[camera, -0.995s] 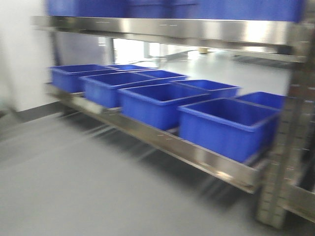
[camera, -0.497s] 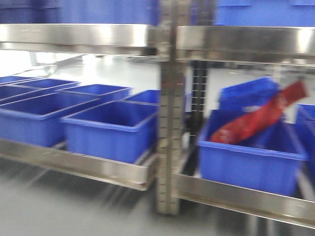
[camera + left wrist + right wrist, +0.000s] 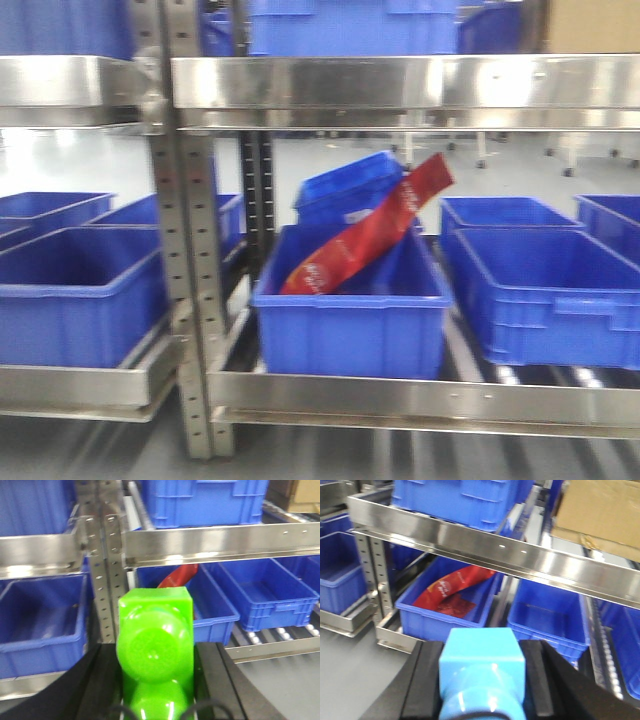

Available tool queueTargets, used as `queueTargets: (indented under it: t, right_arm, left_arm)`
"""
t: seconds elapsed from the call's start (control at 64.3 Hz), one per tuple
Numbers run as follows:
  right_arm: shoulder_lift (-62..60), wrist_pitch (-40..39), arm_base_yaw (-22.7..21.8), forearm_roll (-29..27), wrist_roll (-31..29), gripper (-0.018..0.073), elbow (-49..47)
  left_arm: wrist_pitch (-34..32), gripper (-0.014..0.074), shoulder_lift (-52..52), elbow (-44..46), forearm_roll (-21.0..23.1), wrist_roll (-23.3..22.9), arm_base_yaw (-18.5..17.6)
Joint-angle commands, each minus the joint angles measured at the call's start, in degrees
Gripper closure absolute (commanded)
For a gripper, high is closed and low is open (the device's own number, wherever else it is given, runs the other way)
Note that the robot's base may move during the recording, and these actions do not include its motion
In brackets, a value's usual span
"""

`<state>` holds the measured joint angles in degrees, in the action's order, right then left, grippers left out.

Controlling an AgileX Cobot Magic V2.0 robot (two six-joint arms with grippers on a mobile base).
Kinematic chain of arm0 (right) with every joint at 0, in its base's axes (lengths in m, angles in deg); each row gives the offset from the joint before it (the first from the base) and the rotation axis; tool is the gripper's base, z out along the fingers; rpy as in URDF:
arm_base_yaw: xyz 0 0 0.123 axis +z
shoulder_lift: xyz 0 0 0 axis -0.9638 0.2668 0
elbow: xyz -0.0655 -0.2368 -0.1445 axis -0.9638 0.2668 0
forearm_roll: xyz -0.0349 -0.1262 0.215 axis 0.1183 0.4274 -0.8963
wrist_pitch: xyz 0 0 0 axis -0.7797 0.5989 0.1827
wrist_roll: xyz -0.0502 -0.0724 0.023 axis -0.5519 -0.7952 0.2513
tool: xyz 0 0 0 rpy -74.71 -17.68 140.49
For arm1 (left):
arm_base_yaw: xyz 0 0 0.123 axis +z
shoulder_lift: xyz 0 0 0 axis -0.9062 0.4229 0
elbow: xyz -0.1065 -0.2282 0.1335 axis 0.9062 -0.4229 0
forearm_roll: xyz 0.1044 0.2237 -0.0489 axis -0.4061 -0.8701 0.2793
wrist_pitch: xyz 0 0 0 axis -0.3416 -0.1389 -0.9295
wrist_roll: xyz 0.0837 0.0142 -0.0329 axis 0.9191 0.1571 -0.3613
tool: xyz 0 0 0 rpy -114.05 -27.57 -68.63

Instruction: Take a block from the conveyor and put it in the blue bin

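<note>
Rack [image 3: 185, 250] slid left; left jaws grip green block [image 3: 155, 640], right jaws blue block [image 3: 482, 672].

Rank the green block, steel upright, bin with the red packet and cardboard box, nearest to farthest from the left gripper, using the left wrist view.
1. The green block: held in the left gripper.
2. The steel upright: just ahead, slightly left.
3. The bin with the red packet: lower shelf, ahead right.
4. The cardboard box: upper shelf, top right corner.
</note>
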<state>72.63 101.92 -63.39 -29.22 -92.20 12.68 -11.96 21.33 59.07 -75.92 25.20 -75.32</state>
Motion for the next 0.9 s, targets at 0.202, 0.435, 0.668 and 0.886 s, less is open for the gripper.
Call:
queueTargets:
  t: [0.202, 0.435, 0.668, 0.886]
  right_arm:
    - [-0.19, -1.27, 0.20, 0.36, -0.16, 0.0712, -0.51]
    - [-0.19, -1.27, 0.20, 0.36, -0.16, 0.0712, -0.51]
    - [-0.19, -1.39, 0.20, 0.36, -0.16, 0.0712, -0.51]
    - [-0.19, -1.39, 0.20, 0.36, -0.16, 0.0712, -0.51]
  left_arm:
    - [-1.21, 0.0707, -0.26, 0.28, 0.11, -0.32, -0.40]
    - [-1.21, 0.0707, -0.26, 0.28, 0.11, -0.32, -0.40]
    - [-1.21, 0.0707, -0.26, 0.28, 0.11, -0.32, -0.40]
    - [-1.21, 0.0707, -0.26, 0.28, 0.11, -0.32, -0.40]
